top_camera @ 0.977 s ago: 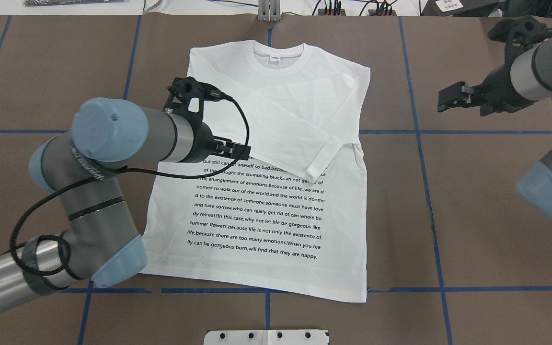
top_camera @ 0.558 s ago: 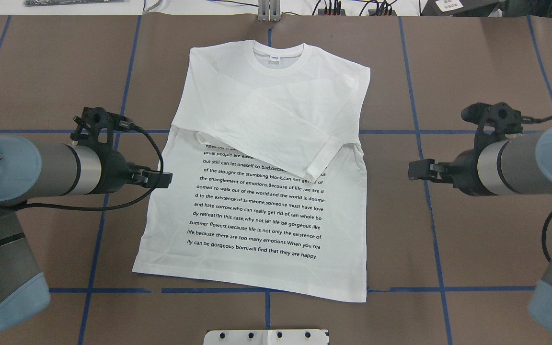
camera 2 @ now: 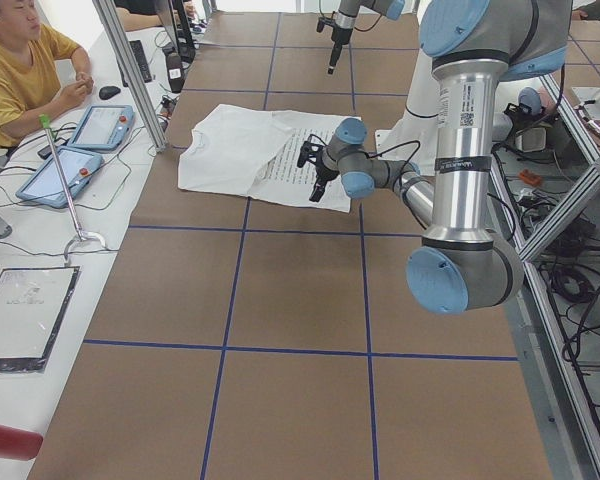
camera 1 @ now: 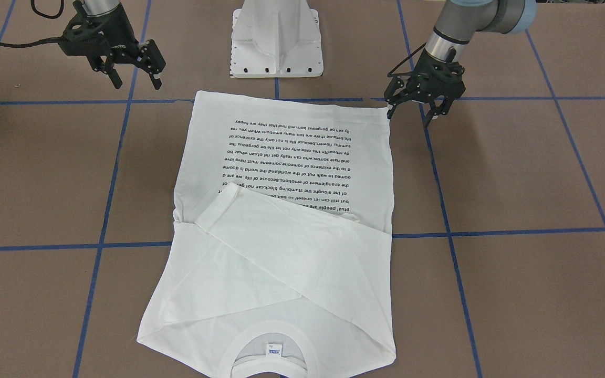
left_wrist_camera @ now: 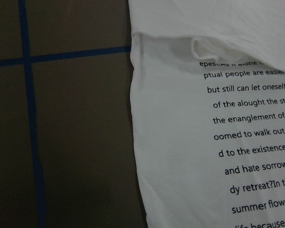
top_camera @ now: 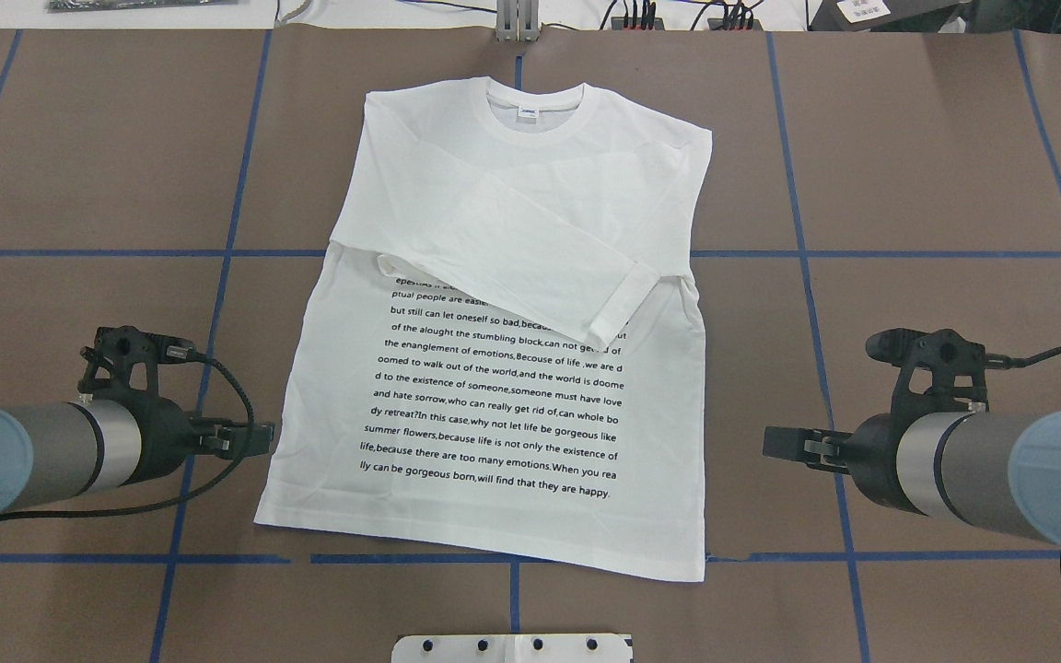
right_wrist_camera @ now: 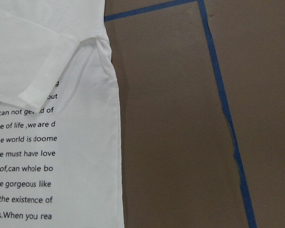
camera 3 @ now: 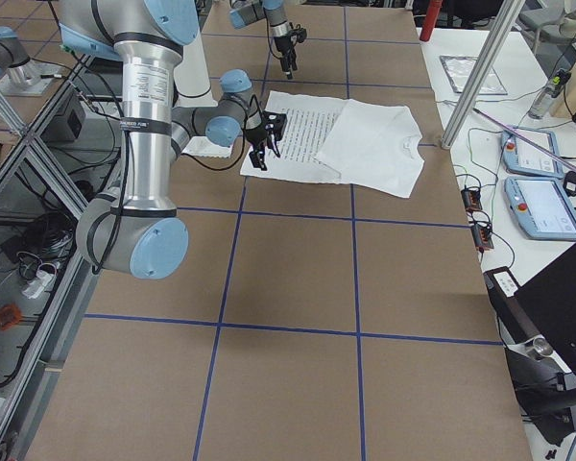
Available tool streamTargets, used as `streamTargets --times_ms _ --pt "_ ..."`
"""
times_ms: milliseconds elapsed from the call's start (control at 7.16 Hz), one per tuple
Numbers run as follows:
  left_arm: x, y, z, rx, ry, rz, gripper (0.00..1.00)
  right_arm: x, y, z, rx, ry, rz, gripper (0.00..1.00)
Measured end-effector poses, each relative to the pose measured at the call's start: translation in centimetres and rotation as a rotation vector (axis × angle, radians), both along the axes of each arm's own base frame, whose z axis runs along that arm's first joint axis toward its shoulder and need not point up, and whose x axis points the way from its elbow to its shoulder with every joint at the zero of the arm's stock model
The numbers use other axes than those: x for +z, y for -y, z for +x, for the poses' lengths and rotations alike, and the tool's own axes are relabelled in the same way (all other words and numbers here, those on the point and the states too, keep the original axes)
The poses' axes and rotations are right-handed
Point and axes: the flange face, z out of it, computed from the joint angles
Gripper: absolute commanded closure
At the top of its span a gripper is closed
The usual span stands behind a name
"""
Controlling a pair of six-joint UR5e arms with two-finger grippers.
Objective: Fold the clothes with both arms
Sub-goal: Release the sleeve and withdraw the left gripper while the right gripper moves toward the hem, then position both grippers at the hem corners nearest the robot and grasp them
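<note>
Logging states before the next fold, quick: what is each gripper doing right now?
Left gripper: open, empty, beside the bottom corner of the shirt.
Right gripper: open, empty, off to the shirt's side.

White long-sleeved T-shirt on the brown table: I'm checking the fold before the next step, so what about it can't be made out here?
Top lines of the black printed text: overhead exterior view, covered by the folded white sleeve.
Small collar label: lettering too small to read, overhead and front-facing views.
Ribbed round collar: front-facing view, lower part cut off by the bottom edge.
</note>
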Motion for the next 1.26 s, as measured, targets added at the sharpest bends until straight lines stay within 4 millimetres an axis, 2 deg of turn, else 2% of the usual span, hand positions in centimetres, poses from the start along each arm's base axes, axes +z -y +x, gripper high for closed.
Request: streamTargets --times_ms 419,838,1256 --pt "2.2 -2.6 2.9 0.030 0.047 -0.011 0.37 0.2 -0.4 -0.3 0.000 -0.006 0.000 0.00" --pt "3.2 -4.1 4.3 0.060 0.068 -0.017 0.40 0.3 -0.6 -0.4 -0.003 -0.007 -0.001 0.00" --pt "2.9 -5.1 5.3 0.084 0.067 -0.018 0.59 0.3 -0.7 -0.4 -0.006 -0.007 -0.001 0.00"
